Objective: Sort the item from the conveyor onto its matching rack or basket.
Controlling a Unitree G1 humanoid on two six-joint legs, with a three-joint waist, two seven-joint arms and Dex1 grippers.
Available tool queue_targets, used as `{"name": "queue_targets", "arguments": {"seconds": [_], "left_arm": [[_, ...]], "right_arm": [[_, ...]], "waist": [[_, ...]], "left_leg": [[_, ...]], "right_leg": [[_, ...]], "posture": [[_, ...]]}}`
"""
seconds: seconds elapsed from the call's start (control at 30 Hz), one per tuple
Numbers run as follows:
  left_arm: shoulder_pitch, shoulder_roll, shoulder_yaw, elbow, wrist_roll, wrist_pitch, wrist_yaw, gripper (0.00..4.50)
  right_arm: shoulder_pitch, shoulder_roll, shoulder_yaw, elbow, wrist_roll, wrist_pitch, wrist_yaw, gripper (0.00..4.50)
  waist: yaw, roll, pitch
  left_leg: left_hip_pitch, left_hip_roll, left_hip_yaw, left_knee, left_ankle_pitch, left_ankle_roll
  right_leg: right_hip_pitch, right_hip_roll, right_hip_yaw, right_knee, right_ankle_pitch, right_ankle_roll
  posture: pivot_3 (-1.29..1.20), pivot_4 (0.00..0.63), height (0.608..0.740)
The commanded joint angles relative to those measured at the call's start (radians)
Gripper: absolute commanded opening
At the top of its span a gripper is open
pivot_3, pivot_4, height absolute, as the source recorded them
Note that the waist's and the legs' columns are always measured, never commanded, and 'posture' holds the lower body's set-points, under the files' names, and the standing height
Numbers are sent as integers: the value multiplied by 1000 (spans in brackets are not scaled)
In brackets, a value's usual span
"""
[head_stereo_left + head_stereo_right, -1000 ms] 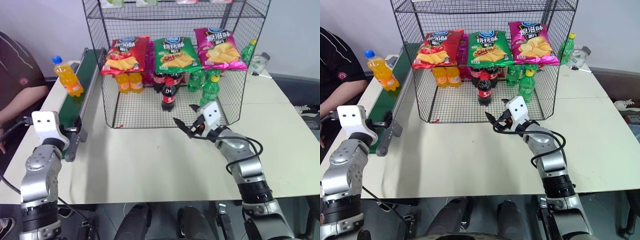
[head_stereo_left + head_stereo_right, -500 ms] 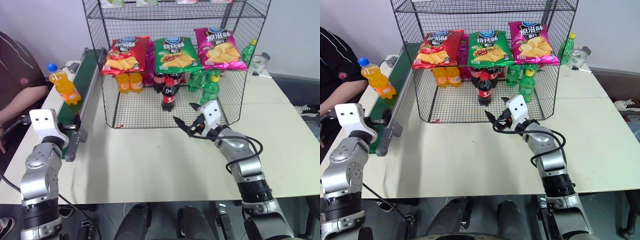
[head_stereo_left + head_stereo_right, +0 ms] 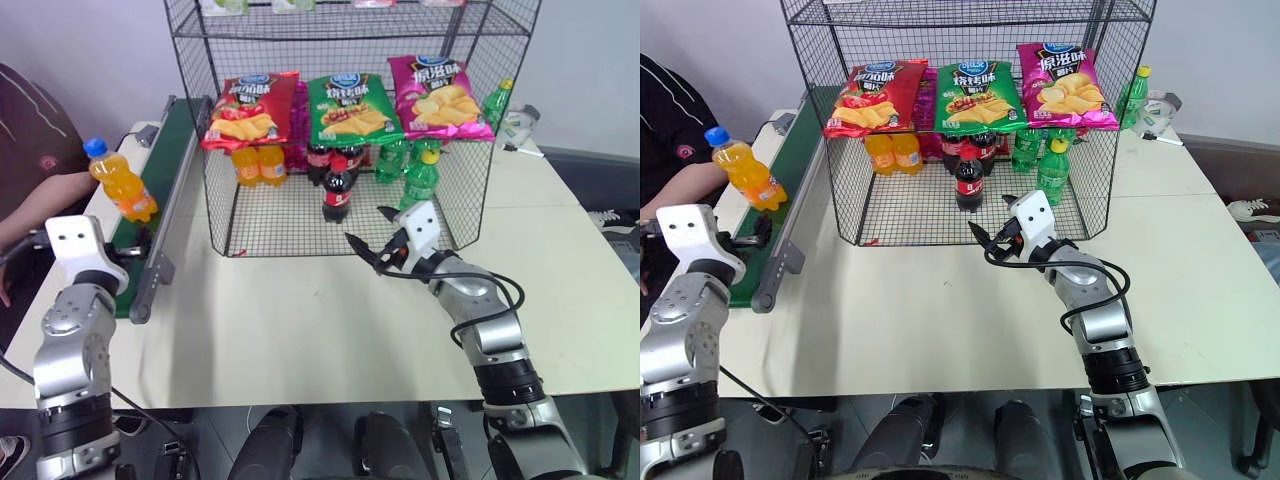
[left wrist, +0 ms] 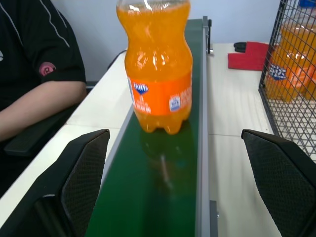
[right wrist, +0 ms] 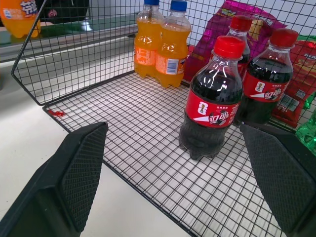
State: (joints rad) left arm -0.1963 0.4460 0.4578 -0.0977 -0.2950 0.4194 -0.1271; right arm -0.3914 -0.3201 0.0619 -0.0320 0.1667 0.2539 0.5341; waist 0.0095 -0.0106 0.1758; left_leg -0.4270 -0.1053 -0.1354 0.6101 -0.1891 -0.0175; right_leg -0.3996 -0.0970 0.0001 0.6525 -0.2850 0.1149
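Note:
A small bottle of orange soda (image 3: pixel 118 182) with a blue cap stands on the dark green conveyor (image 3: pixel 172 150) along the table's left side. My left gripper (image 4: pixel 173 136) is at the belt's near end, level and open, its fingers (image 4: pixel 81 168) either side of the belt. The bottle (image 4: pixel 158 74) stands a short way beyond them, touching neither. My right gripper (image 3: pixel 372 235) hovers open and empty at the front edge of the black wire rack (image 3: pixel 220 215), facing a cola bottle (image 5: pixel 212 103).
The rack's bottom shelf holds orange bottles (image 3: pixel 258 165), cola bottles (image 3: pixel 337 188) and green bottles (image 3: pixel 420 175), with crisp bags (image 3: pixel 345 108) hung above. A seated person's arm (image 3: pixel 40 205) rests left of the conveyor. Bare table lies in front of the rack.
The orange soda bottle has ridden down the belt toward my left gripper. My right arm has held its place; my left has shifted slightly to the left.

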Motion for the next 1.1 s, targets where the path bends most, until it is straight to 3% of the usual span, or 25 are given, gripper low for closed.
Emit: {"name": "queue_targets", "arguments": {"seconds": [0.03, 0.93, 1.03, 1.1], "left_arm": [[-2, 19, 42, -13, 5, -39, 9, 4454], [-10, 38, 79, 6, 4, -103, 26, 4454], [-6, 37, 79, 4, 3, -103, 25, 3669], [-3, 37, 80, 2, 3, -102, 26, 2792]], "right_arm": [[-21, 9, -3, -14, 0, -21, -4, 4500], [-18, 13, 1, -16, 1, -20, -8, 4500], [-18, 13, 1, -14, 1, -21, -7, 4500], [-20, 13, 1, -13, 1, -21, -7, 4500]], "waist": [[0, 0, 0], [0, 0, 0], [0, 0, 0], [0, 0, 0]], "left_leg": [[0, 0, 0, 0, 0, 0], [0, 0, 0, 0, 0, 0], [0, 0, 0, 0, 0, 0], [0, 0, 0, 0, 0, 0]], "right_leg": [[0, 0, 0, 0, 0, 0], [0, 0, 0, 0, 0, 0], [0, 0, 0, 0, 0, 0], [0, 0, 0, 0, 0, 0]], "posture": [[0, 150, 740], [0, 150, 740], [0, 150, 740], [0, 150, 740]]}}
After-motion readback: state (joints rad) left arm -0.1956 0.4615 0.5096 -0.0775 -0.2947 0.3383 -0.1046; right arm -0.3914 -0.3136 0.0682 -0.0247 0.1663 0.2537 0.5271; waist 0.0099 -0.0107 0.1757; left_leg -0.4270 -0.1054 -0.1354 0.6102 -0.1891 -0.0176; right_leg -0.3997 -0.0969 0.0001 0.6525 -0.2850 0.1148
